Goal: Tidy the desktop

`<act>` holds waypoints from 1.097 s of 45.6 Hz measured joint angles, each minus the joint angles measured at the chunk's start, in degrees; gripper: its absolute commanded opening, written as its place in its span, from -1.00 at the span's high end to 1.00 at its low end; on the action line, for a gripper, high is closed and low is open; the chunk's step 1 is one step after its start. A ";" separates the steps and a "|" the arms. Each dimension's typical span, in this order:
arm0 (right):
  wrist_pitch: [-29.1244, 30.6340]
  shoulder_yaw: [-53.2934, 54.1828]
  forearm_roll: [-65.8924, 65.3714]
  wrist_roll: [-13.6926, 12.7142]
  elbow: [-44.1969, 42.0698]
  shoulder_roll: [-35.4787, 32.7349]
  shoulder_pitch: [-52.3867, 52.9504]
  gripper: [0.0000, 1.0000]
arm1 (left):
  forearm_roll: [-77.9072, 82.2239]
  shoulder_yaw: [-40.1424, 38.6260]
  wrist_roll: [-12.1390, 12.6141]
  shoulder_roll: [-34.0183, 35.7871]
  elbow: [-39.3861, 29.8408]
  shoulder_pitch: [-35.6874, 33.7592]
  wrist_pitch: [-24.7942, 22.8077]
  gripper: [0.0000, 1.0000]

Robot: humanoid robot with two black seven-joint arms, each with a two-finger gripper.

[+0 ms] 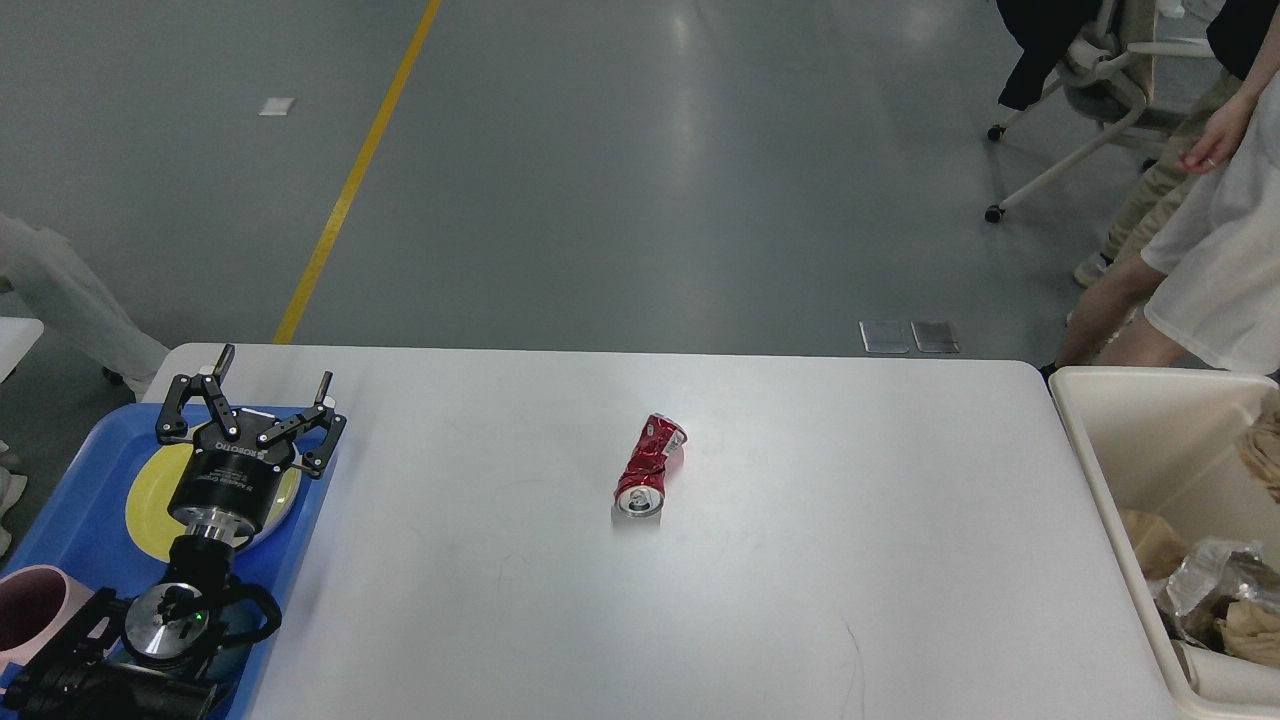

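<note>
- Your left gripper (250, 395) hangs over the blue plastic tray (70, 470) at the left edge of the large white rectangular desktop (800, 560); its two black fingers are spread wide, holding nothing.
- Beneath that gripper, a round yellow plate (150, 490) lies in the tray, and a pink mug (30, 610) stands at the tray's near left corner.
- Your right gripper is out of the head view, so you cannot read its jaws.
- The desktop fills the lower half of the view, between the tray and the cream plastic bin (1130, 420) at its right edge.
- A crushed red metal drink can (650, 465) lies on its side near the middle of the desktop, its silver top facing you, well apart from tray and bin.
- Crumpled brown paper (1250, 625) and silvery foil (1205, 580) lie in the bin.
</note>
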 measured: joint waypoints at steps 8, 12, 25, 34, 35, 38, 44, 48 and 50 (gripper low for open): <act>-1.24 8.59 -0.24 0.09 -15.41 -4.29 -19.05 1.00 | 0.01 0.00 0.00 0.00 0.00 0.00 0.00 -0.93; -3.04 15.94 -0.28 0.10 -22.80 -5.83 -29.98 1.00 | 0.01 0.00 0.00 0.00 0.00 0.00 0.00 -0.93; -12.35 34.76 -0.31 0.07 -48.91 -0.07 -65.25 1.00 | 0.01 0.00 0.00 0.00 0.00 0.00 0.00 -0.93; -25.72 39.20 -0.22 -0.43 -58.26 7.42 -79.26 1.00 | 0.01 0.00 0.00 0.00 0.00 0.00 0.00 -0.93; -27.51 39.37 -0.22 -0.67 -58.72 8.06 -80.48 1.00 | 0.01 0.00 0.00 0.00 0.00 0.00 0.00 -0.93; -30.99 39.52 -0.22 -1.48 -59.63 9.46 -82.87 1.00 | 0.01 0.00 0.00 0.00 0.00 0.00 0.00 -0.93; -32.95 39.49 -0.22 -2.21 -60.47 10.38 -84.89 -0.24 | 0.01 0.00 0.00 0.00 0.00 0.00 0.00 -0.93; -33.99 39.39 -0.22 -2.23 -60.65 10.40 -85.49 -1.00 | 0.01 0.00 0.00 0.00 0.00 0.00 0.00 -0.93; -35.31 39.42 -0.22 -2.22 -60.68 10.44 -85.59 -1.00 | 0.01 0.00 0.00 0.00 0.00 0.00 0.00 -0.93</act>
